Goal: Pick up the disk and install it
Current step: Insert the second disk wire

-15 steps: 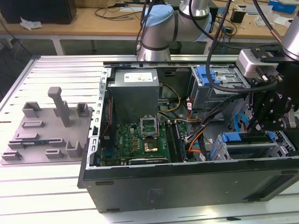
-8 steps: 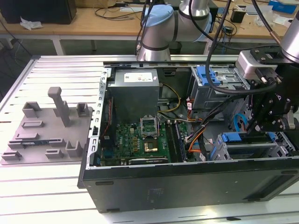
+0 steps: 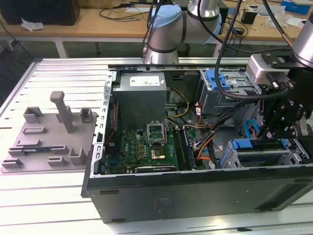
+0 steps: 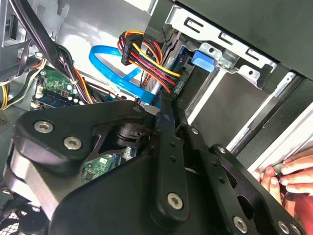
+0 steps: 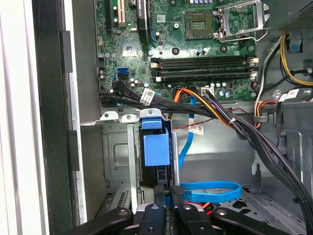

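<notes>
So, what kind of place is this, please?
Probably a robotics lab or test workshop for computer assembly. An open computer case lies on a slotted metal table, the robot arm reaches into it, and a wooden workbench with cables stands behind.

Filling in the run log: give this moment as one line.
gripper: inside computer case, above drive bay | disk: blue carrier seated in bay | hand: at case edge

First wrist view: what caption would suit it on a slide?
Robot claw gripping a blue-framed disk standing in the drive cage, below the green motherboard.
</notes>
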`<state>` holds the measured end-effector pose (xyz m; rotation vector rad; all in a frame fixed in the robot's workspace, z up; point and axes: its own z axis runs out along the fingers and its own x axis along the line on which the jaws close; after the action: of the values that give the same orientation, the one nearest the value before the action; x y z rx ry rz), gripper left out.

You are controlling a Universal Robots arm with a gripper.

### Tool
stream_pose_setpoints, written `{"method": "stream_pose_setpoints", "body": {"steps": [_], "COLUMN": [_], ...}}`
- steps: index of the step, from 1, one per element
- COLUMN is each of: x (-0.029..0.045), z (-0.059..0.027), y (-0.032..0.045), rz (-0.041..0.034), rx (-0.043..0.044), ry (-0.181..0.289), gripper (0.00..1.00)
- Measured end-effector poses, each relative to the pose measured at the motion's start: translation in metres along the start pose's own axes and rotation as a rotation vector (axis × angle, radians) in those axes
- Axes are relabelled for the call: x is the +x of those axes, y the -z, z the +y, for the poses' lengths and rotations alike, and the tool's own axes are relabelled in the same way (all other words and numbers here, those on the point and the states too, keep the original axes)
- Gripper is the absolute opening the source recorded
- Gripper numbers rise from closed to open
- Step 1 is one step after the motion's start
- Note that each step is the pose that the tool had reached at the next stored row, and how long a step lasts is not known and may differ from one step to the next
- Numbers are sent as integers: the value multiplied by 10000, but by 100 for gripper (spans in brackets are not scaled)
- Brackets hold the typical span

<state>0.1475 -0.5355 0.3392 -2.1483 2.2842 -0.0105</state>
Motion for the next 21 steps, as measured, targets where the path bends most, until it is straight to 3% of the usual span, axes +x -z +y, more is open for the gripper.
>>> {"method": "stream_pose_setpoints", "body": {"steps": [16, 19, 21], "x": [0, 0, 0], "z": [3, 2, 2], "y": [-8, 40, 99], "rz": [-14, -3, -2], "rx": [-1, 0, 0], "ry": [3, 4, 4], "gripper": [17, 30, 30]}}
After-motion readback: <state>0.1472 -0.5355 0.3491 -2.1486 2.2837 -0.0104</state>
